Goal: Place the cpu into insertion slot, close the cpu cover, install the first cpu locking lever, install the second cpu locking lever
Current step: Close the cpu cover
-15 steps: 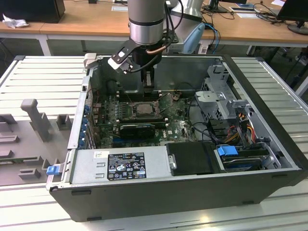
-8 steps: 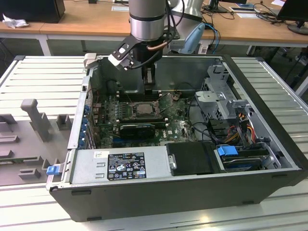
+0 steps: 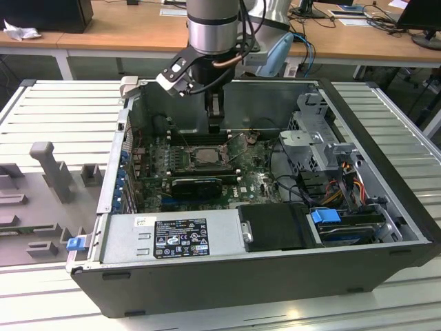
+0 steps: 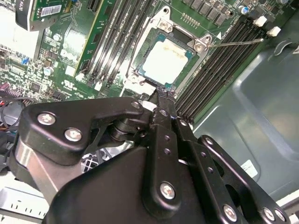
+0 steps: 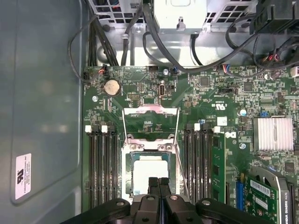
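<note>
**Operator:** Where's the cpu?

**Desk:** In the insertion slot with the cpu cover open, at seven o'clock from your gripper in the exterior view. The jaws are pressed together with nothing between them. The chip looks light and fragile, so take it by its edges.

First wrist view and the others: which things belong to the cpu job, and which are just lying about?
Job: cpu, lying in the insertion slot; cpu cover; locking lever; gripper, jaws shut, close to the cpu.
Just there: memory slots; coin cell; heatsink; power supply.
</note>
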### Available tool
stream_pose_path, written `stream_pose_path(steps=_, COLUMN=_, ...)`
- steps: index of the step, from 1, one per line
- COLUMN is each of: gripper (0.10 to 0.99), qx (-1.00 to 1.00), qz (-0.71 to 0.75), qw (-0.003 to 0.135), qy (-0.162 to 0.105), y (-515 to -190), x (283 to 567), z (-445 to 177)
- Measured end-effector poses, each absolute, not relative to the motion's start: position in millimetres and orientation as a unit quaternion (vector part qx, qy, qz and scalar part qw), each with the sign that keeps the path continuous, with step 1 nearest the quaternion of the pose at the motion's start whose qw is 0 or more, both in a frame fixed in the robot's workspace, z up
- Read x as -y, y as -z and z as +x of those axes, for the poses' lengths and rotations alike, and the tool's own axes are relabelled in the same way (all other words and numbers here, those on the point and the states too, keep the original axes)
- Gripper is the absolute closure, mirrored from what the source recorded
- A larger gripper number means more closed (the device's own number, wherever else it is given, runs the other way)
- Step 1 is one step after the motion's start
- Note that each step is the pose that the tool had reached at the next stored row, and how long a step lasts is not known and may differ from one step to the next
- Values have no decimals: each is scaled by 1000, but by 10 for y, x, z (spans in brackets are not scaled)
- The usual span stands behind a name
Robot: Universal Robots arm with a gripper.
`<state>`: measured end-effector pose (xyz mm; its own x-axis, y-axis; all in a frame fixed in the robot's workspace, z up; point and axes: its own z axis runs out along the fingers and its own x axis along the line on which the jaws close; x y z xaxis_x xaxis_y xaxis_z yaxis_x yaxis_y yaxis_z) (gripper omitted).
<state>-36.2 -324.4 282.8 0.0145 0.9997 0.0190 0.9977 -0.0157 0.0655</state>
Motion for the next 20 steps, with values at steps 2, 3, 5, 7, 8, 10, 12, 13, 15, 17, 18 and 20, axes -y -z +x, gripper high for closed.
stream_pose_path(steps=2, gripper=980, qx=-701, qz=712, qw=17, qy=-30, y=-2850, x=3244, z=-362)
stream_pose_path(steps=3, gripper=980, qx=-701, qz=712, qw=17, qy=-30, y=-2858, x=3244, z=-358)
stream_pose_path(steps=5, gripper=980, qx=-701, qz=712, qw=17, qy=-30, y=-2869, x=3244, z=-347)
stream_pose_path(steps=7, gripper=980, qx=-701, qz=712, qw=17, qy=-30, y=-2877, x=3244, z=-328)
stream_pose_path(steps=8, gripper=980, qx=-701, qz=712, qw=17, qy=-30, y=-2880, x=3244, z=-317)
stream_pose_path(steps=10, gripper=980, qx=-701, qz=712, qw=17, qy=-30, y=-2887, x=3244, z=-299)
stream_pose_path(steps=12, gripper=980, qx=-701, qz=712, qw=17, qy=-30, y=-2901, x=3244, z=-278)
stream_pose_path(steps=13, gripper=980, qx=-701, qz=712, qw=17, qy=-30, y=-2907, x=3244, z=-249)
stream_pose_path(steps=15, gripper=980, qx=-701, qz=712, qw=16, qy=-29, y=-2908, x=3244, z=-203)
stream_pose_path(steps=17, gripper=980, qx=-701, qz=712, qw=16, qy=-29, y=-2908, x=3244, z=-168)
stream_pose_path(steps=18, gripper=980, qx=-701, qz=712, qw=16, qy=-29, y=-2908, x=3244, z=-149)
stream_pose_path(steps=20, gripper=980, qx=-701, qz=712, qw=16, qy=-29, y=-2908, x=3244, z=-100)
